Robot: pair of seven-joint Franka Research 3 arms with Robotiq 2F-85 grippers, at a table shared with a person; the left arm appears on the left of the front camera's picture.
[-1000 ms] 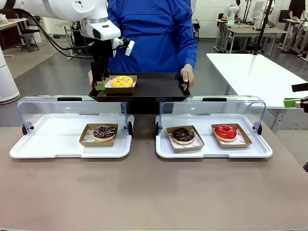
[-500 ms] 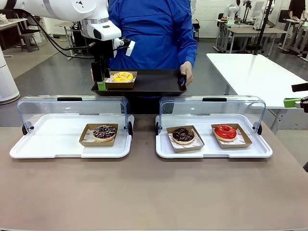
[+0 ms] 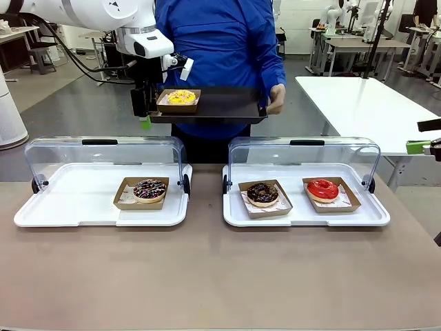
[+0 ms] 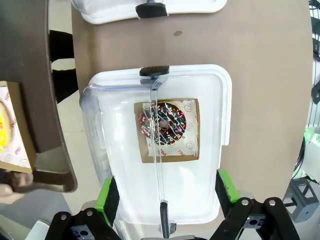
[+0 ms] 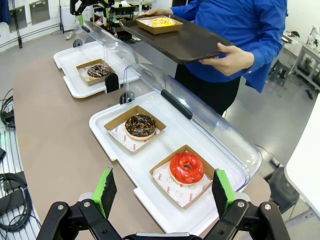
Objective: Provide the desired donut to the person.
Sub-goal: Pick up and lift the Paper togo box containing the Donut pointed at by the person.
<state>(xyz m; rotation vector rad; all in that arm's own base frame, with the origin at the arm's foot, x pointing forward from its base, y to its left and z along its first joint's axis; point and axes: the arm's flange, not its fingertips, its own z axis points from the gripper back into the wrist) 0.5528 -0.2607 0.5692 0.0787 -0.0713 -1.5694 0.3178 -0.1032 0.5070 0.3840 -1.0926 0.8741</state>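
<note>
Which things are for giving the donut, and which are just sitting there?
For the job: the yellow donut, the black tray under it, the person holding that tray, the open left pincer beside it.
Just sitting: the sprinkle donut, the chocolate donut, the red donut, the open right pincer.

In the front view the top edge cuts the person [image 3: 220, 41] off at the shoulders, and the dark tray [image 3: 220, 107] crosses the torso; we see one hand [image 3: 278, 98] at the tray's right end; the tray's left end lies behind the left gripper [image 3: 144, 121], so we cannot tell there what holds it; the right edge cuts the right gripper [image 3: 423, 141], leaving little more than one green pad; in the left wrist view the left edge trims the yellow donut [image 4: 3, 132] to a sliver and takes much of the tray; the print on the paper [image 4: 187, 146] under the sprinkled donut [image 4: 162, 122] is too small for us to read.
</note>
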